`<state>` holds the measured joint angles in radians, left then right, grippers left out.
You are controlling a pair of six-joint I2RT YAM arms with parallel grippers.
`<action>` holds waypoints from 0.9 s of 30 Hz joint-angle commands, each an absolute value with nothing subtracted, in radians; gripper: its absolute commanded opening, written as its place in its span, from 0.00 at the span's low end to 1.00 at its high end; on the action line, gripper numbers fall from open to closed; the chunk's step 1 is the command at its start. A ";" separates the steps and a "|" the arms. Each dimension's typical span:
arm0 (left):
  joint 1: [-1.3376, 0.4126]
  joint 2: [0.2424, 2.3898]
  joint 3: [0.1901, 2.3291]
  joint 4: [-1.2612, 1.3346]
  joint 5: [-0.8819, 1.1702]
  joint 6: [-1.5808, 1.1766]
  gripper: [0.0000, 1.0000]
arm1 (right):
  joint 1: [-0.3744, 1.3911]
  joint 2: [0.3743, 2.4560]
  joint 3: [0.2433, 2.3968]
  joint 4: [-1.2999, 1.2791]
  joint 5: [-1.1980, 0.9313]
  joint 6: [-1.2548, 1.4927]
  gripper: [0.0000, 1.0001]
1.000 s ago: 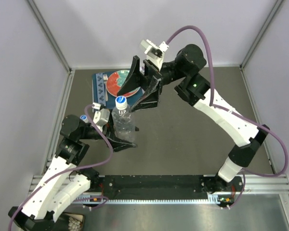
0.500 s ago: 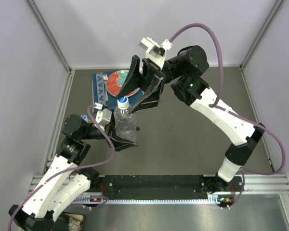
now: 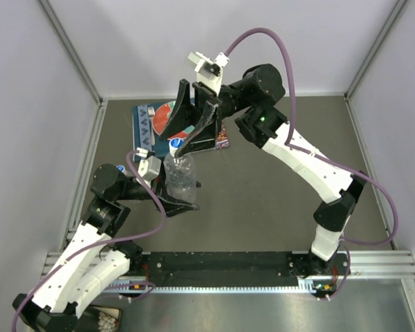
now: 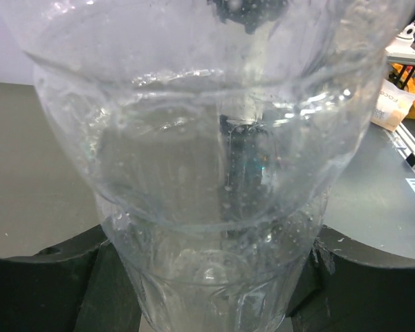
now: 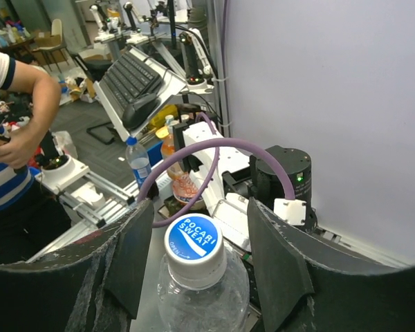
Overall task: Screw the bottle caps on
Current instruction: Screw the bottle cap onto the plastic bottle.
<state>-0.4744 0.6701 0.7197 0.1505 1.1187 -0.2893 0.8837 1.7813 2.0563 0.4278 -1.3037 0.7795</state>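
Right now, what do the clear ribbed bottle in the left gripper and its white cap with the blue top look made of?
The clear ribbed bottle looks like thin glossy plastic: see-through, moulded rings, bright glints, tiny droplets on its wall. The white cap with the blue printed top looks like opaque plastic too, smooth and duller, with no metallic shine.

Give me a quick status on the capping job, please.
Left end effector clamped on clear bottle. Right end effector open, straddling its cap. Nothing blocking.
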 commanded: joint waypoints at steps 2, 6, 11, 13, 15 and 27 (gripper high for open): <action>-0.479 0.658 0.732 0.193 1.120 -0.275 0.00 | 0.894 1.776 2.092 0.485 -1.308 0.802 0.52; -0.479 0.650 0.735 0.192 1.092 -0.272 0.00 | 0.896 1.773 2.069 0.491 -1.316 0.810 0.40; -0.477 0.644 0.755 0.155 1.023 -0.238 0.00 | 0.896 1.755 2.020 0.468 -1.316 0.795 0.39; -0.474 0.644 0.764 0.149 0.988 -0.236 0.00 | 0.896 1.740 2.005 0.413 -1.302 0.732 0.38; -0.472 0.646 0.767 0.150 0.973 -0.232 0.00 | 0.896 1.732 2.002 0.312 -1.278 0.660 0.34; -0.466 0.640 0.781 0.039 0.855 -0.120 0.00 | 0.885 1.678 1.977 0.088 -1.180 0.488 0.00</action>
